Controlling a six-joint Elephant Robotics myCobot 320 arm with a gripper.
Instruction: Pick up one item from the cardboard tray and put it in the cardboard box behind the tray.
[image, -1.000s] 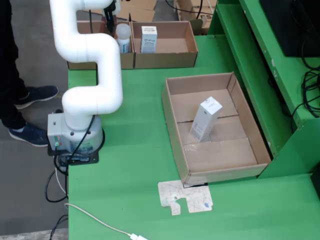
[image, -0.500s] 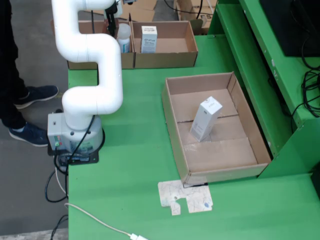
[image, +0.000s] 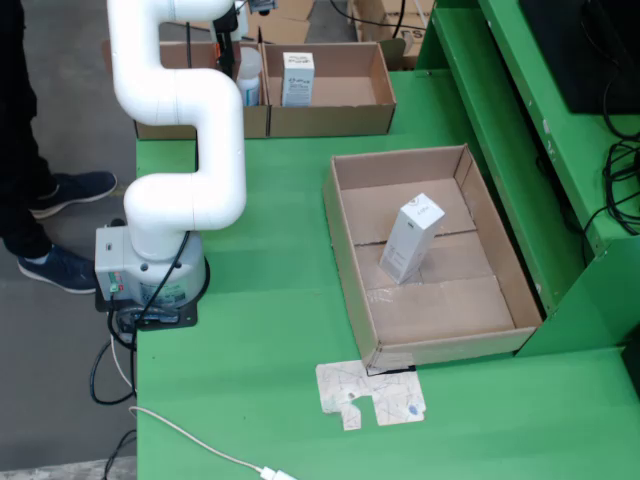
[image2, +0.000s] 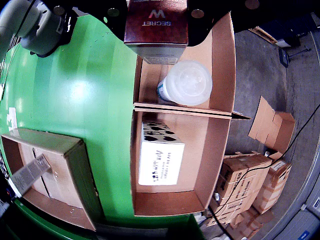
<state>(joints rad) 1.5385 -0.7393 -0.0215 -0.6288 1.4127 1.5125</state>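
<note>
From the fixed view, the arm reaches over the cardboard box (image: 250, 110) at the table's (image: 270, 300) far edge; a white carton (image: 411, 238) remains in the tray (image: 350, 270). From the wrist view, the gripper (image2: 156, 20) clamps a maroon carton (image2: 156, 22) above a white bottle (image2: 187, 82): carried over, release remaining.
</note>
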